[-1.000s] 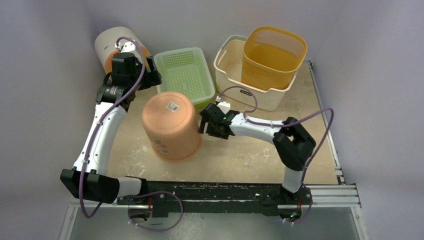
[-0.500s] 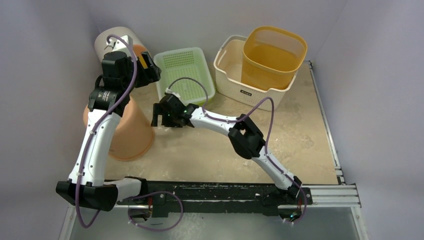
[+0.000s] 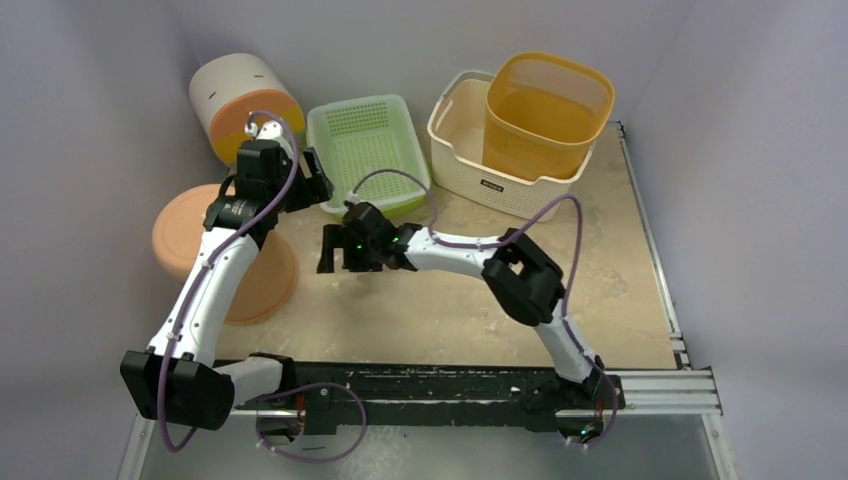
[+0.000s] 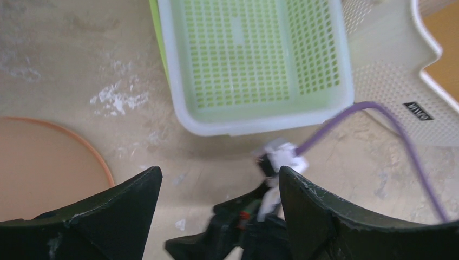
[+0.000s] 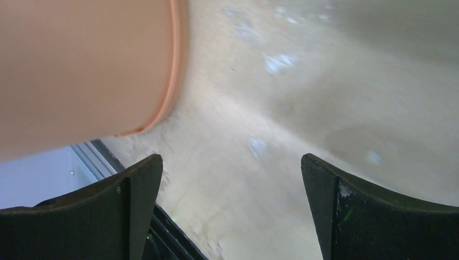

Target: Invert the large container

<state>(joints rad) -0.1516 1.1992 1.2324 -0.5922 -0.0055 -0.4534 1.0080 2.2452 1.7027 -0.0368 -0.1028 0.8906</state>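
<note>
We see the large container (image 3: 180, 235) standing mouth-down on the tabletop (image 3: 450, 300). Both the left claw (image 4: 219, 173) and the right claw (image 5: 231, 160) are released, holding nothing.

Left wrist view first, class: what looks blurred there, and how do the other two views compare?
Left wrist view: the green basket is slightly soft, the purple cable and white plug smeared. Right wrist view: the orange bucket and table are smeared throughout. Top view: sharp, evenly lit.

The right gripper (image 5: 231, 158) spreads wide over the table (image 5: 281, 108); ahead of its left finger stands the large container (image 5: 81, 65), rim down.
</note>
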